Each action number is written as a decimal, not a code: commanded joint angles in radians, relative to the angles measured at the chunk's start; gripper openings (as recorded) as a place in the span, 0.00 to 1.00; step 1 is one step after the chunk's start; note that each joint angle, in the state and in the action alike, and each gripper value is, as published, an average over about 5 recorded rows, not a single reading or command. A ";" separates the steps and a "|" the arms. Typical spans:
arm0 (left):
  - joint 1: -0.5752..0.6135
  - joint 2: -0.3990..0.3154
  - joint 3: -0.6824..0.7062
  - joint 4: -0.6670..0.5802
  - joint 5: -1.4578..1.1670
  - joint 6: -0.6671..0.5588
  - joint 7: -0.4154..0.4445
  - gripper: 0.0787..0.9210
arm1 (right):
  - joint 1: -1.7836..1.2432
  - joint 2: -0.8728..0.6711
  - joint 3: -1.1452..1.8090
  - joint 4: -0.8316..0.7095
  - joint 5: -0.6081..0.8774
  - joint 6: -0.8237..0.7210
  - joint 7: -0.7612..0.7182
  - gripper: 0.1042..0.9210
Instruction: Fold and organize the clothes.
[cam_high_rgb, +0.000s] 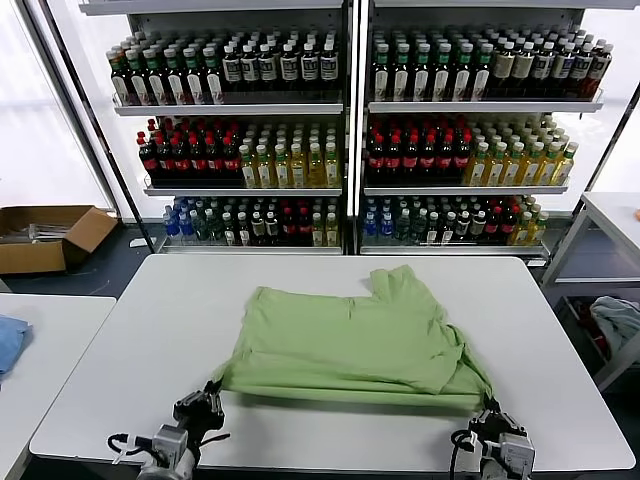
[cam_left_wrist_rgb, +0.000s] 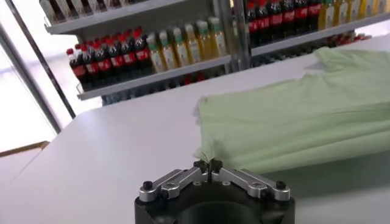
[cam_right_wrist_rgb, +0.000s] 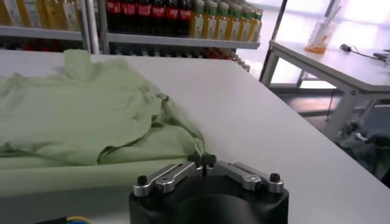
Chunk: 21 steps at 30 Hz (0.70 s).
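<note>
A light green short-sleeved shirt (cam_high_rgb: 350, 345) lies folded over on the white table (cam_high_rgb: 120, 390), its near edge stretched toward me. My left gripper (cam_high_rgb: 208, 397) is shut on the shirt's near left corner; the left wrist view shows the cloth (cam_left_wrist_rgb: 292, 115) pinched between its fingertips (cam_left_wrist_rgb: 208, 166). My right gripper (cam_high_rgb: 490, 412) is shut on the near right corner; the right wrist view shows the green cloth (cam_right_wrist_rgb: 79, 115) running into its closed tips (cam_right_wrist_rgb: 203, 159). No collar, buttons or print show.
Shelves of bottled drinks (cam_high_rgb: 340, 120) stand behind the table. A second white table (cam_high_rgb: 50, 340) with blue cloth (cam_high_rgb: 8, 340) is at the left, a cardboard box (cam_high_rgb: 45, 235) on the floor beyond it. Another table (cam_high_rgb: 615, 215) stands at the right.
</note>
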 joint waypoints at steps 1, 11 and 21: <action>0.152 -0.003 -0.006 -0.080 0.059 0.004 0.008 0.01 | -0.077 0.010 -0.004 0.060 -0.020 -0.011 0.019 0.08; 0.212 -0.004 0.010 -0.204 0.056 0.006 -0.004 0.28 | -0.089 -0.007 0.061 0.175 0.027 -0.017 0.032 0.43; -0.055 0.025 -0.064 -0.173 -0.100 -0.026 0.012 0.62 | 0.150 -0.105 0.247 0.058 0.218 0.053 -0.086 0.79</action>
